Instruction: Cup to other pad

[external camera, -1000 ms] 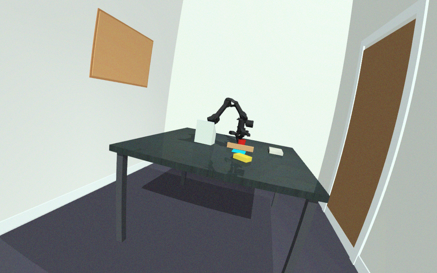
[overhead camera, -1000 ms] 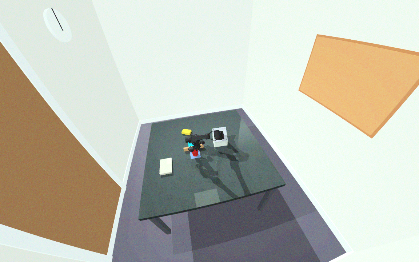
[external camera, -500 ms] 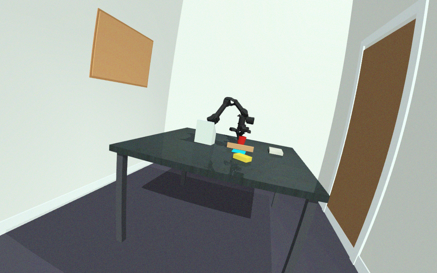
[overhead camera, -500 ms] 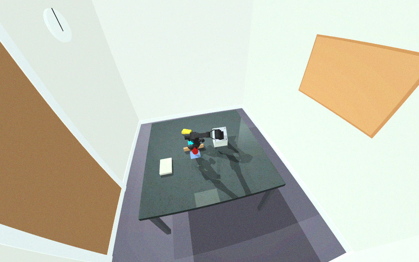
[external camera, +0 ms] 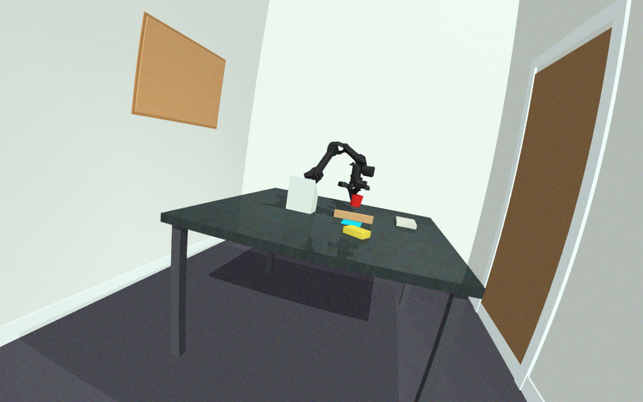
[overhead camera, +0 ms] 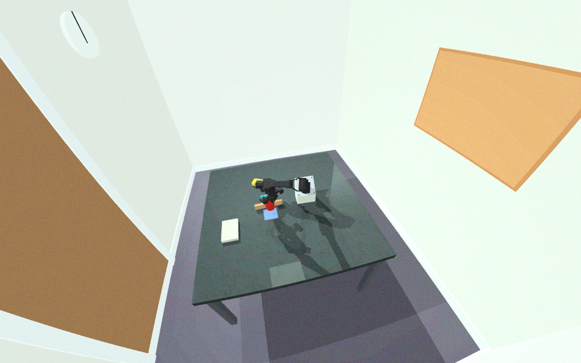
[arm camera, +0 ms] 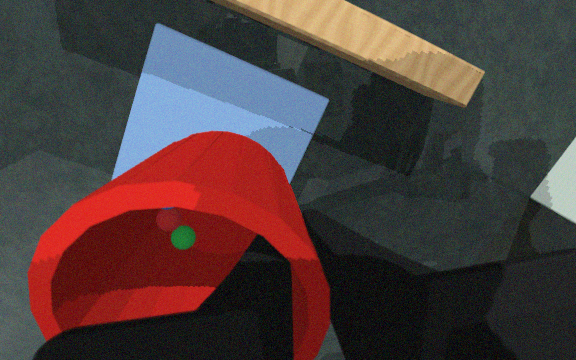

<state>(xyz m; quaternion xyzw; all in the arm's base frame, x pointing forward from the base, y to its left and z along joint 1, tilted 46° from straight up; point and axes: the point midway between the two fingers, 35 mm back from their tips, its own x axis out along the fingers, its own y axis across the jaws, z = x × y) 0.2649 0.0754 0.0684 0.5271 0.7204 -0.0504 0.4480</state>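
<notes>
Cup: red cup (arm camera: 203,200) is seen clamped by its rim wall in the gripper (arm camera: 288,295); it hangs upright above the blue pad (arm camera: 208,107), lifted off the table in the exterior view (external camera: 356,200)
Marbles: a green marble (arm camera: 183,237) and a dark red marble (arm camera: 169,219) are seen lying touching at the bottom of the cup; both are kept inside
Gripper: jaws are closed nearly to their narrowest on the cup wall, one dark finger inside the rim and one outside; the gripper is pointed down from the black arm (external camera: 336,152)
Blue pad: pictured flat on the dark table (overhead camera: 256,252), directly under the cup and partly shaded by it; it is placed just beside the wooden bar (arm camera: 368,42)
Wooden bar: laid flat across the table between the blue pad and the cyan pad (external camera: 351,223); whether the pads touch it cannot be told
Cyan pad: seen on the far side of the bar from the cup; a yellow block (external camera: 356,231) is set just beside it
Others: a white box (external camera: 302,195) is stood at the arm's base; a cream block (overhead camera: 230,230) is laid well apart toward the door side
</notes>
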